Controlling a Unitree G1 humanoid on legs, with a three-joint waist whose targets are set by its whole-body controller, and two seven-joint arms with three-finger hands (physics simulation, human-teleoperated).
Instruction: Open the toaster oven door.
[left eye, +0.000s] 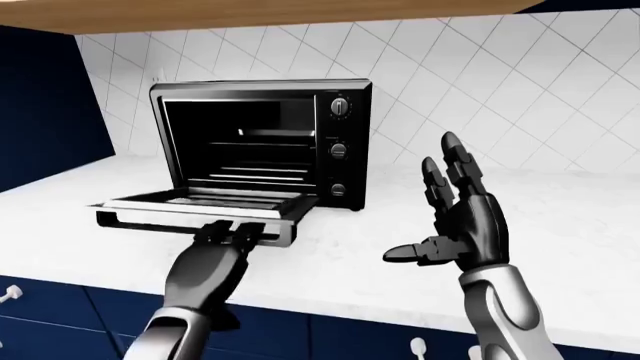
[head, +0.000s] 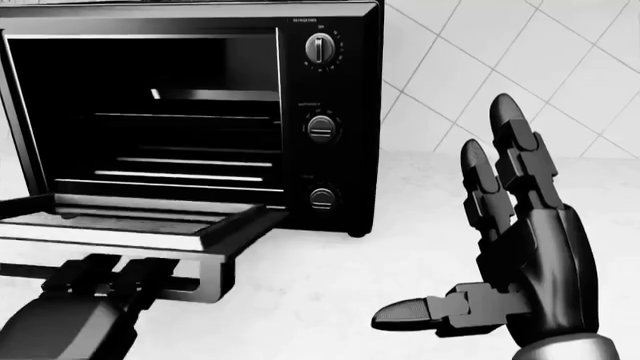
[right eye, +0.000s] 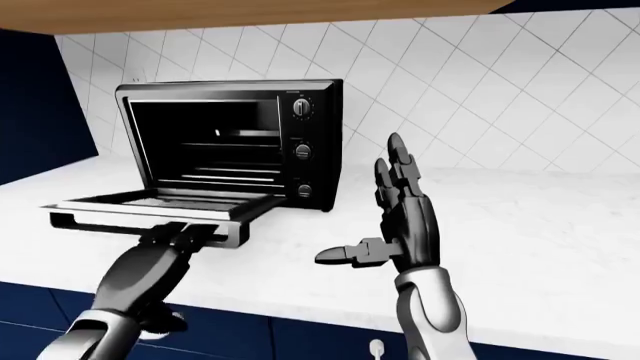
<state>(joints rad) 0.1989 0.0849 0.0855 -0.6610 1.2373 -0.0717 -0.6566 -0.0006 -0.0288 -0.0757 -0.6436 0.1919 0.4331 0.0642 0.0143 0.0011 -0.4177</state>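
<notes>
While folded down flat, toaster oven door (left eye: 200, 204) juts over white counter (left eye: 560, 217), oven (left eye: 262, 142) against tiled wall; left hand (left eye: 228, 234) clamped around door handle (head: 150, 279); right hand (left eye: 465, 217) raised, fingers spread wide.

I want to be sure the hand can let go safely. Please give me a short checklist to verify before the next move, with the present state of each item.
1. Toaster oven door lies flat, fully down: ok.
2. Left hand fingers closed round the door handle: ok.
3. Right hand open, apart from the toaster oven: ok.
4. Rack inside not pulled out: ok.
5. Toaster oven stands fully on the counter: ok.
6. Door stays down by itself once released: cannot tell.
</notes>
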